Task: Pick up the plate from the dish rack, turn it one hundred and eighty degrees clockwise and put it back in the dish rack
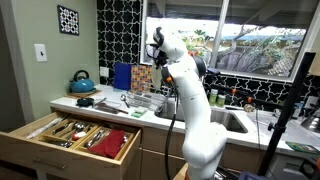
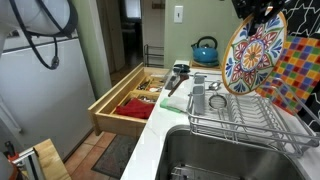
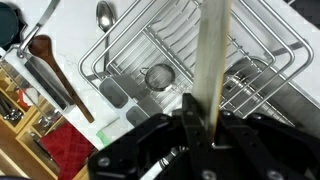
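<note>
The plate (image 2: 255,55) was held upright above the dish rack (image 2: 250,118), well clear of its wires and clamped at the upper rim between the fingers (image 3: 189,112). It was judged that the turn should be made at this height, with the rim kept vertical, before a slot was lined up.

A pale green wall (image 1: 40,80) carries a white light switch (image 1: 41,52) and a framed black-and-white pattern (image 1: 68,20). Black-and-white patterned tiles (image 1: 122,30) run beside a wide window (image 1: 240,35), bright with daylight and greenery outside. The white countertop (image 2: 160,125) holds a steel sink (image 2: 200,150); below it a wooden drawer (image 2: 115,120) stands pulled out. A white fridge (image 2: 40,90) faces it across the tiled floor (image 2: 90,150), near a dark doorway (image 2: 132,40).
</note>
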You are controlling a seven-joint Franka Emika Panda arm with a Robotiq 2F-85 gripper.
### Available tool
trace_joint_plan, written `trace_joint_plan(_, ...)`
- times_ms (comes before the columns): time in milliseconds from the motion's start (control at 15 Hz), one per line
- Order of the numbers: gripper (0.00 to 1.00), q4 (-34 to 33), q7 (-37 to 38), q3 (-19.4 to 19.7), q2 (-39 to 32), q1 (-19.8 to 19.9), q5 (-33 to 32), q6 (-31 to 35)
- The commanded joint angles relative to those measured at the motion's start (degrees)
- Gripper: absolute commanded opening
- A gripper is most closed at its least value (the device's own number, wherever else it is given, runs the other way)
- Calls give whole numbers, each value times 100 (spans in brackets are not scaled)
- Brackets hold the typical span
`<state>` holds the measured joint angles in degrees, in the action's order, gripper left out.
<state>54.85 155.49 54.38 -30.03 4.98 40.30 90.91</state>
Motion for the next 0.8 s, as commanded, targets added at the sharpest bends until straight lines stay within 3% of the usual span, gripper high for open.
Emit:
trace_joint_plan(0, 4, 568, 306, 1551, -211, -1118, 1136, 85)
trace_joint_plan(67, 11, 342, -13, 815, -83, -504, 580, -2)
trace_joint_plan(200, 11, 450, 10, 1282, -179, -874, 906, -2)
trace_joint_plan(333, 11, 451, 34, 1383, -216, -1027, 942, -2)
trace_joint_plan(400, 4, 452, 35, 1397, -227, -1040, 947, -2)
trace_joint_plan(533, 4, 524, 425, 1395, -269, -1087, 1126, 212)
trace_joint_plan(600, 4, 1052, 31, 2396, -503, -1594, 1764, 213)
trace_joint_plan(667, 4, 1205, 23, 2558, -556, -1697, 2044, 288)
trace_joint_plan(733, 4, 896, 538, 1982, -434, -1428, 1871, 409)
